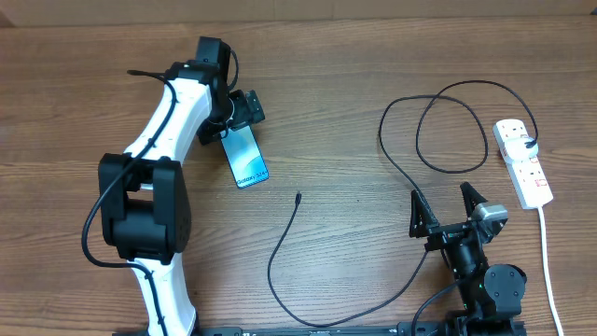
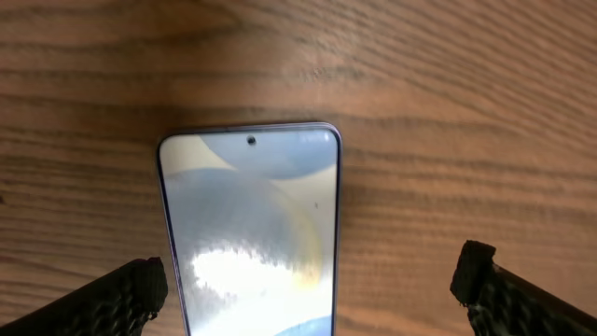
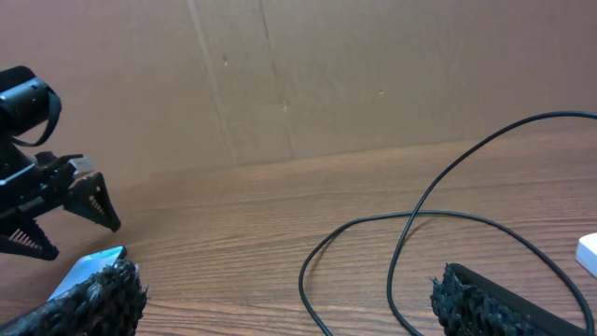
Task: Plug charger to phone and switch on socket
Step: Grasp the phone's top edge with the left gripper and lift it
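Note:
The phone (image 1: 246, 156) lies flat on the wooden table, blue screen up, its "Galaxy S24" end toward the front. My left gripper (image 1: 235, 119) is open and hovers over the phone's far end. In the left wrist view the phone (image 2: 250, 224) lies between the two spread fingers, untouched. The charger cable (image 1: 424, 140) loops from the socket (image 1: 521, 161) at the right and ends in a plug tip (image 1: 298, 196) lying free mid-table. My right gripper (image 1: 446, 207) is open and empty near the front right; the cable (image 3: 410, 233) shows between its fingers.
The socket's thick white cord (image 1: 547, 261) runs toward the front right edge. A brown cardboard wall (image 3: 326, 75) stands behind the table. The left arm (image 1: 163, 121) stretches across the left half of the table.

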`<state>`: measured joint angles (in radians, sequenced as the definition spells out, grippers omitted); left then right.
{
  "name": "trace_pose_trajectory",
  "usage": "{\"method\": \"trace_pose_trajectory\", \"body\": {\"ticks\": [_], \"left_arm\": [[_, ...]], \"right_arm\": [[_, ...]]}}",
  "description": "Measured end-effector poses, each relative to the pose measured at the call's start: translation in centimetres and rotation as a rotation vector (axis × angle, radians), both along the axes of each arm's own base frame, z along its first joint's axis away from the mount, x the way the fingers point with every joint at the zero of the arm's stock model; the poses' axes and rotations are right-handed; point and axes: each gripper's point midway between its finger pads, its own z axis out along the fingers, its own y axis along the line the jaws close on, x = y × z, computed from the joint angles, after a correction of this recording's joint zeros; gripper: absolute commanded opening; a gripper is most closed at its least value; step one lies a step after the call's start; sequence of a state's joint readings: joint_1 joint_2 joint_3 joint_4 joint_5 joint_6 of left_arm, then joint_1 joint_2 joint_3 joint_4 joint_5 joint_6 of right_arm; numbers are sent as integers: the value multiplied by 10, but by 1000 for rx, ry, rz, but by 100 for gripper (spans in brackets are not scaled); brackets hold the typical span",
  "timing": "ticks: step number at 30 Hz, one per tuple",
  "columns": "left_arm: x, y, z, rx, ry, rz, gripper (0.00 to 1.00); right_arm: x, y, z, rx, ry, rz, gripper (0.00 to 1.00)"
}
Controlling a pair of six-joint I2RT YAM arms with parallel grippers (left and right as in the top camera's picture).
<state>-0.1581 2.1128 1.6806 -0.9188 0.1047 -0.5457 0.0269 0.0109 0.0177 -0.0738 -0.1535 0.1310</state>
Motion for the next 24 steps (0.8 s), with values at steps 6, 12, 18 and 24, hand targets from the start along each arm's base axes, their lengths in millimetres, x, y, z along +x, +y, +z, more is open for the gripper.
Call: {"method": "trace_pose_trajectory", "body": {"ticks": [6,12,18,24], "left_arm": [[-14,-17,-13,104,14,-10,100],[-23,-14,-20,138,38,-11,100],[-47,-6,-38,166,120,-15,100],[-52,-3,-46,183,128,-14,100]], "right_arm": [[0,0,0,0,0,0,100],[0,0,0,0,0,0,100],[0,0,0,-1,0,0,100],[0,0,0,0,0,0,100]]}}
